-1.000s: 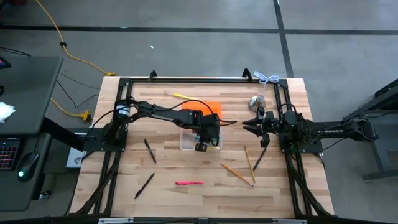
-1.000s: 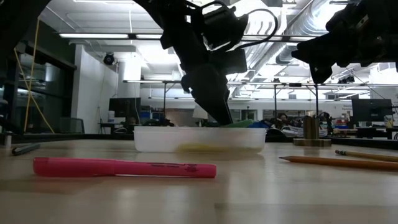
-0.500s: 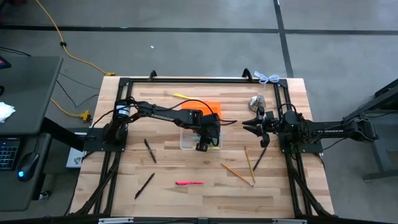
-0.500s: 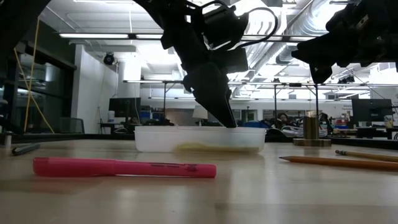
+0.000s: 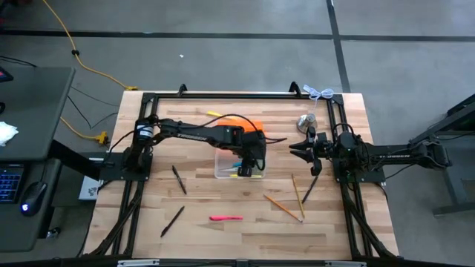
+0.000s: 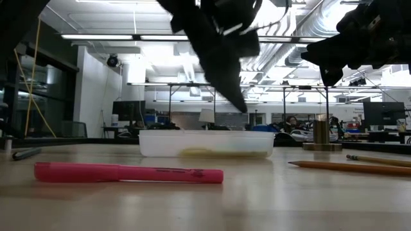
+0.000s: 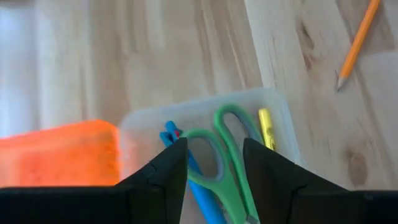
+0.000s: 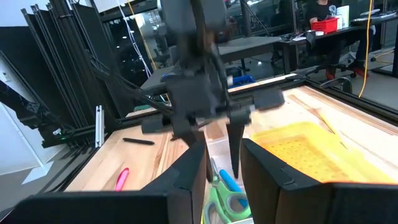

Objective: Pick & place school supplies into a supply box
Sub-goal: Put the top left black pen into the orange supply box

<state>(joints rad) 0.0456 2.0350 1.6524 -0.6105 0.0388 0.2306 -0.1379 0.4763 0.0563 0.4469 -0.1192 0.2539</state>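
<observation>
The supply box, a clear case (image 5: pixel 225 167) with an orange lid (image 5: pixel 252 124), lies mid-table. In it lie green-handled scissors (image 7: pixel 219 163), a blue pen (image 7: pixel 198 186) and a yellow marker (image 7: pixel 265 127). My left gripper (image 7: pixel 214 146) hangs open just above the box (image 6: pixel 205 142), pointing steeply down, with nothing between its fingers. My right gripper (image 5: pixel 295 146) waits open and level at the right, facing the box. A pink pen (image 5: pixel 225 218), black pens (image 5: pixel 179 179) and pencils (image 5: pixel 283 207) lie loose on the wood.
A silver bell-shaped object (image 5: pixel 306 121) stands at the far right, by the right arm. A yellow pen (image 5: pixel 215 113) lies beyond the lid. A black frame (image 5: pixel 223 95) rims the table. Bare wood shows left of the box and along the near edge.
My left gripper has risen up out of the box and now hangs clear above its rim. The scissors, blue pen and yellow marker, which it covered in the high view, now show lying in the box.
</observation>
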